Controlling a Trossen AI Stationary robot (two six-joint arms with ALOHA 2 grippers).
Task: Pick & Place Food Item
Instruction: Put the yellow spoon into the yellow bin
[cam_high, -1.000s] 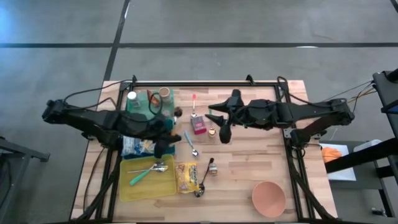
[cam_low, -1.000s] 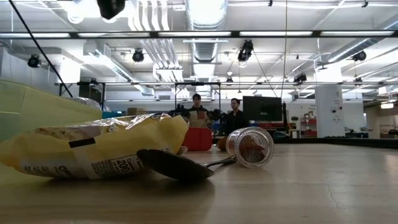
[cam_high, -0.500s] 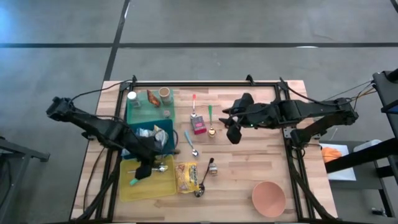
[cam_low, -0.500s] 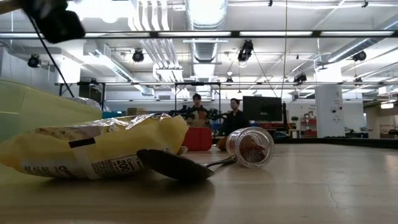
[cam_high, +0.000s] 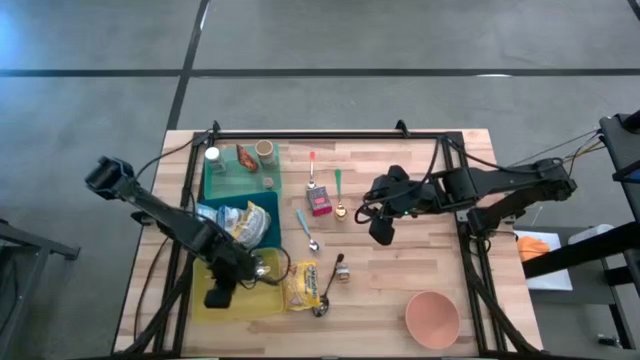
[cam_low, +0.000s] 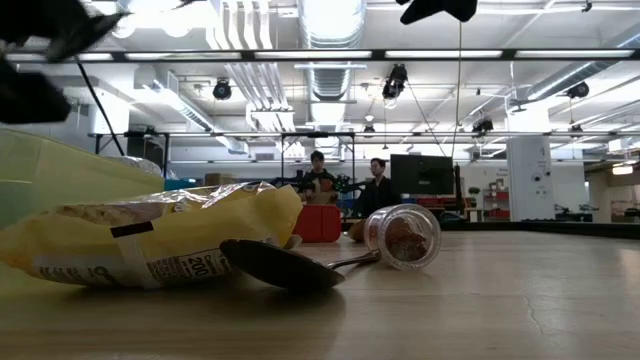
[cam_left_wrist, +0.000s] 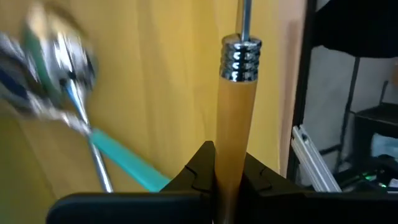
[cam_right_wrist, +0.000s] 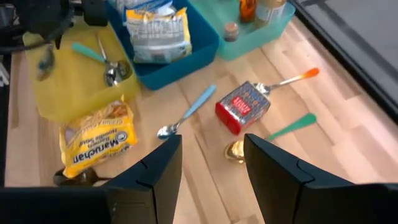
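A yellow noodle packet (cam_high: 300, 283) (cam_right_wrist: 99, 140) lies flat on the wood table beside the yellow tray (cam_high: 258, 298). Farther back a red box (cam_high: 320, 203) (cam_right_wrist: 242, 107) lies on the table. A food bag (cam_high: 243, 222) rests in the blue bin. My left gripper (cam_high: 218, 296) (cam_left_wrist: 230, 174) hangs over the yellow tray, shut on a wooden-handled utensil (cam_left_wrist: 235, 124). Spoons, one with a teal handle (cam_left_wrist: 121, 163), lie in the tray below it. My right gripper (cam_high: 381, 234) (cam_right_wrist: 211, 144) stands open above the table's middle right, with nothing between its fingers. My left gripper pinches the utensil's wooden handle (cam_left_wrist: 231, 163) between its two fingers. The handle runs forward along the fingers, and its chrome collar (cam_left_wrist: 241, 59) and thin metal shaft stick out ahead. The fingers slant down over the yellow tray. The utensil's far end is out of the picture.
A teal bin (cam_high: 240, 160) with small jars stands at the far left. Loose spoons (cam_high: 306, 228) lie around the red box. A small jar (cam_high: 342, 270) (cam_low: 405, 237) lies on its side by a dark spoon (cam_low: 285, 265). A pink bowl (cam_high: 432, 318) sits near right. People stand beyond the table.
My left gripper has swung from beside the blue bin toward the table's near left, sunk over the yellow tray and tipped to point steeply down, staying shut. My right gripper has drifted a little toward the right and near edges and tipped downward, staying open.
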